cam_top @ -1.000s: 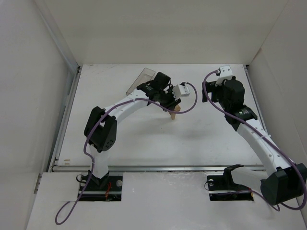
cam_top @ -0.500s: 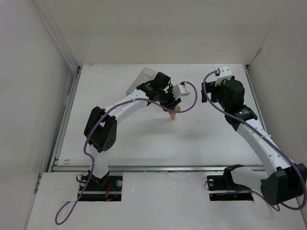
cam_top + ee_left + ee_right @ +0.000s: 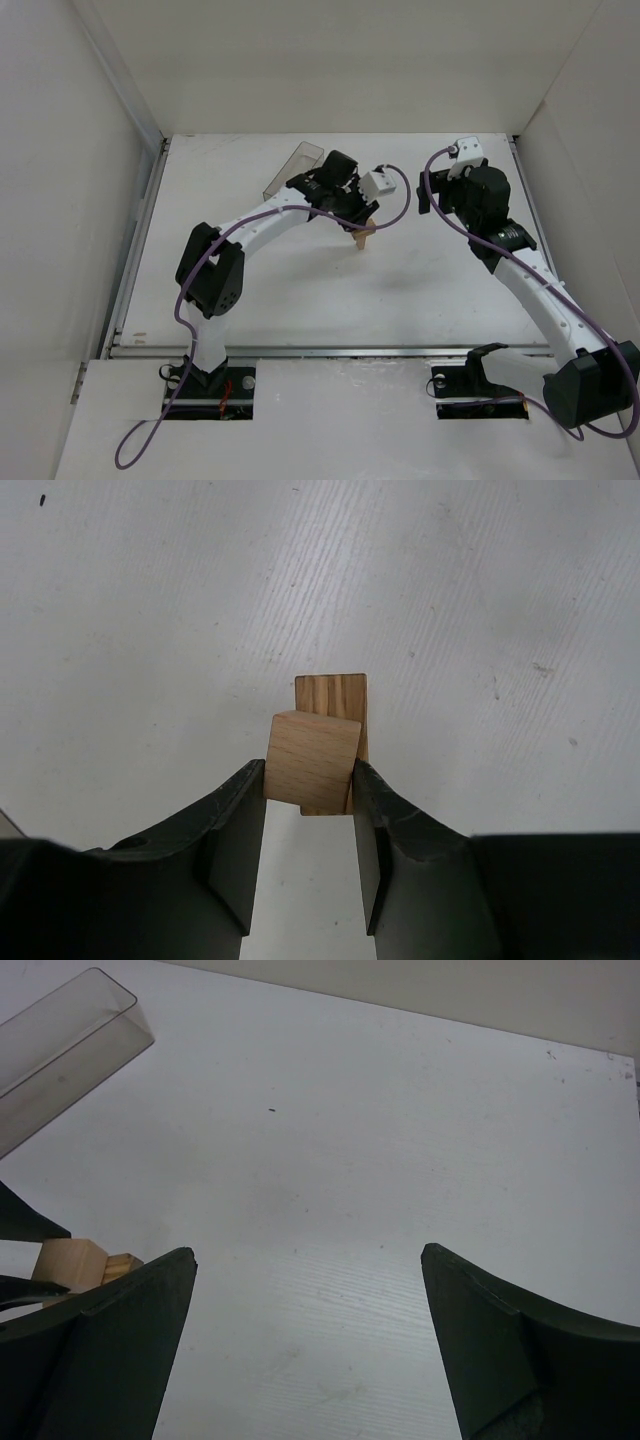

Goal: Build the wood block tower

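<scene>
The white table [image 3: 300, 290] carries a clear plastic box [image 3: 293, 168] toward its far left. The right gripper [image 3: 307, 1260] hangs wide open, holding nothing. The left gripper [image 3: 308, 780] is closed around a light block [image 3: 312, 758] directly over the wood block tower [image 3: 340, 695] mid-table; whether they touch is unclear

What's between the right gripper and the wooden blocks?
Only bare table between the right gripper and the blocks in the right wrist view; from above, a purple cable loops over it.
</scene>
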`<state>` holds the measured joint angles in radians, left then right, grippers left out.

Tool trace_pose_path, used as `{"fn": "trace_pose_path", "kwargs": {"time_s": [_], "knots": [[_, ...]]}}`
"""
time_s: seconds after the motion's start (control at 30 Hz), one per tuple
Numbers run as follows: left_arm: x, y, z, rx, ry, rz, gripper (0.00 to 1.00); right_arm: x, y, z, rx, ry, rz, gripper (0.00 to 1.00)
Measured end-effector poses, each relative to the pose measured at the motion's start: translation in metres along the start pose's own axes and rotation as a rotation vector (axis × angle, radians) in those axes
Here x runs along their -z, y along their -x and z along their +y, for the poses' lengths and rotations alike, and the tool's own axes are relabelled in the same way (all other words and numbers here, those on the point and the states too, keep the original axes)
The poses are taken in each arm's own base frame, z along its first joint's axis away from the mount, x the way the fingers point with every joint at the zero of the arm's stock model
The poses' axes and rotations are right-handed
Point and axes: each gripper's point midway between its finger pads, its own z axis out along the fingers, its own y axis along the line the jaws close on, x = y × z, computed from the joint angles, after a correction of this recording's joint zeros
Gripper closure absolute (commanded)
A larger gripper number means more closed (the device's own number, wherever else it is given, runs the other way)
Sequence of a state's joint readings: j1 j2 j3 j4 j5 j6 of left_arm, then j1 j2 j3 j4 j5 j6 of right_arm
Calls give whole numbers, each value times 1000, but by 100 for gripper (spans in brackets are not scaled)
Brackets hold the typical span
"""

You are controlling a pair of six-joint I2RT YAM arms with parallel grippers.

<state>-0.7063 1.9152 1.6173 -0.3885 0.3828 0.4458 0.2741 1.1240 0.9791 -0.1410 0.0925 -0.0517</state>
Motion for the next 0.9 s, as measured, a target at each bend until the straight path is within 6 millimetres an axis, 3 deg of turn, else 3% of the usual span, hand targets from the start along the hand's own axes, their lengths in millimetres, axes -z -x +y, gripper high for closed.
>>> {"fn": "trace_pose_path", "kwargs": {"time_s": [0.43, 0.9], "knots": [[-6, 8, -4, 22, 76, 1, 100, -2, -2, 2, -5, 8, -5, 0], [-1, 3, 2, 26, 137, 13, 100, -2, -8, 2, -4, 7, 5, 0]]}}
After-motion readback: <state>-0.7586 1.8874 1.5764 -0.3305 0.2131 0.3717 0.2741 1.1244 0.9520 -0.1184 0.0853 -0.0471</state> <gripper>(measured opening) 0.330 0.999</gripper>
